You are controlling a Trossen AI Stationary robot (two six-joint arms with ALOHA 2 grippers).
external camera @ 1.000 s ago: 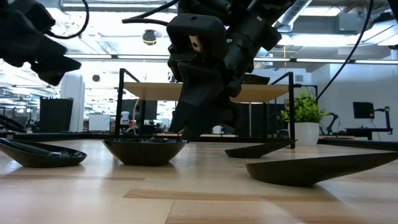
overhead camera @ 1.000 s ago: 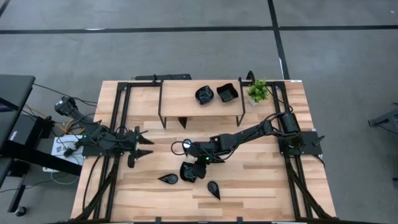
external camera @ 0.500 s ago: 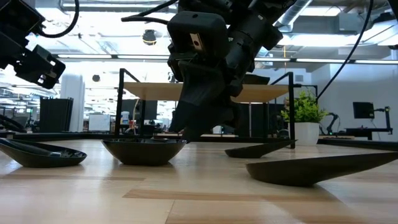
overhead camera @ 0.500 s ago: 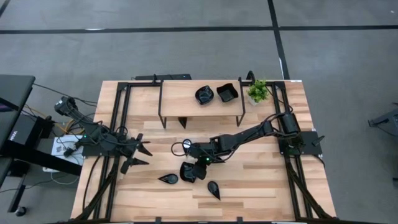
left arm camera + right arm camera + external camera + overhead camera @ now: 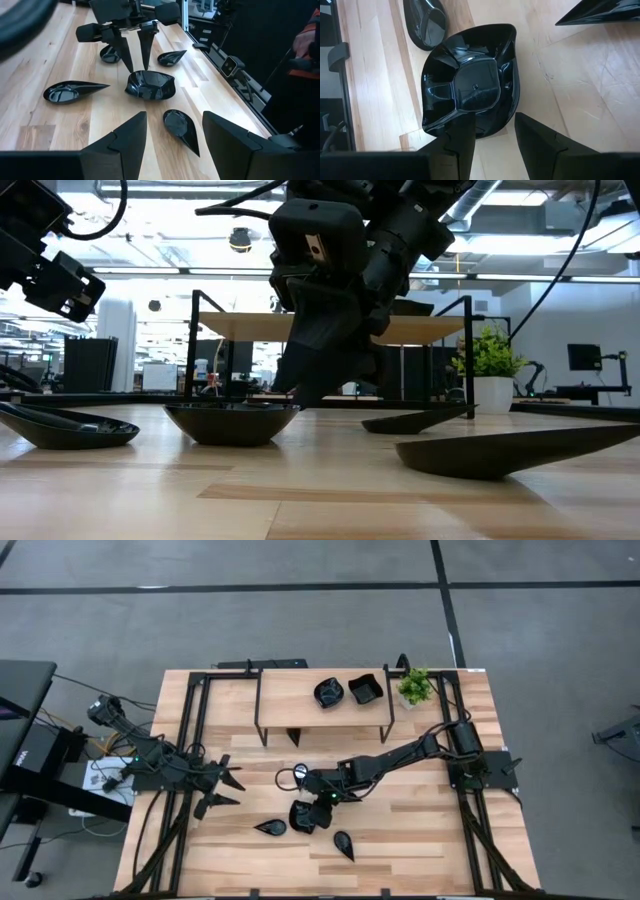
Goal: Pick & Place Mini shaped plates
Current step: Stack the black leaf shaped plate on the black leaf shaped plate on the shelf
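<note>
Small glossy black plates lie on the wooden table. A square wavy-rimmed plate (image 5: pixel 303 816) (image 5: pixel 470 90) sits between two teardrop plates (image 5: pixel 270 828) (image 5: pixel 344 845). Two more plates (image 5: pixel 329 692) (image 5: pixel 364 688) rest on the raised shelf. My right gripper (image 5: pixel 305 806) (image 5: pixel 492 117) is open and points down at the square plate's rim (image 5: pixel 150 75), with one finger over the plate and one outside it. My left gripper (image 5: pixel 222 792) (image 5: pixel 173 115) is open and hovers left of the plates. My right gripper comes from above with its fingers (image 5: pixel 134 60) astride the square plate's rim (image 5: pixel 487 127). I cannot tell whether they touch it. The plate sits flat on the table.
A black-framed wooden shelf (image 5: pixel 322 700) stands at the table's far side, and a small potted plant (image 5: pixel 415 686) stands at its right end. Another dark plate (image 5: pixel 295 738) lies under the shelf. Black rails run along both table sides. The near right of the table is bare wood.
My left gripper has shifted a little toward the near edge and turned, then held still. My right gripper and the plates have stayed where they were.
</note>
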